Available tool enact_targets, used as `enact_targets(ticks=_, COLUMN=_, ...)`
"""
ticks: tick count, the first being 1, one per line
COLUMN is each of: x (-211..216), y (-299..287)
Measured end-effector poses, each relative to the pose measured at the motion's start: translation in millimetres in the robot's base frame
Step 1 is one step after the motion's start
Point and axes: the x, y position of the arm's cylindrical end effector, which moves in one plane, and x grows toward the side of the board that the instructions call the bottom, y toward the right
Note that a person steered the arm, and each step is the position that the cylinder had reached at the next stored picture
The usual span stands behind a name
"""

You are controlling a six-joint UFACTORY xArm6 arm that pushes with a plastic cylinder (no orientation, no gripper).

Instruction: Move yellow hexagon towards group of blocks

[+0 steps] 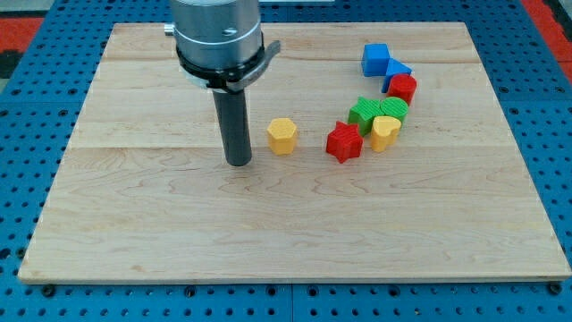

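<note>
Item: my tip [239,163], the lower end of a straight dark rod, resting on the counter [179,233] left of centre; there is no gripper on this arm, so no spread or pinch can be told. The rod rises into a grey cylindrical mount [217,36] that is cut off by the view's top, so the arm above it is not visible. Yellow hexagon [281,136]: just to the view's right of my tip, near it but apart, with a strip of bare wood between. Red block [343,142]: further right, star-like in outline, well clear of the hexagon. Yellow block [385,132]: just beside the red one on its right, a narrow gap between them; shape rounded, possibly a heart, hard to tell. Green blocks: two, one [363,111] above the red block and one [393,108] above the yellow block, packed close together; exact shapes not clear. Second red block [403,88]: above the green pair, rounded. Blue blocks: a cube [375,59] nearest the view's top and a second blue piece [397,70] partly hidden behind the red one, shape unclear. The cluster forms a curved line at the counter's upper right. The counter is pale wood, on a blue pegboard surround [27,179].
</note>
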Motion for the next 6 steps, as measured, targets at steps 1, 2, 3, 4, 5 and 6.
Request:
enact_targets(ticks=1, x=-2, y=33)
enact_targets(ticks=2, x=-9, y=67)
enact_targets(ticks=3, x=-15, y=79)
enact_targets(ticks=4, x=-15, y=41)
enact_targets(ticks=5, x=-31, y=2)
enact_targets(ticks=6, x=-49, y=34)
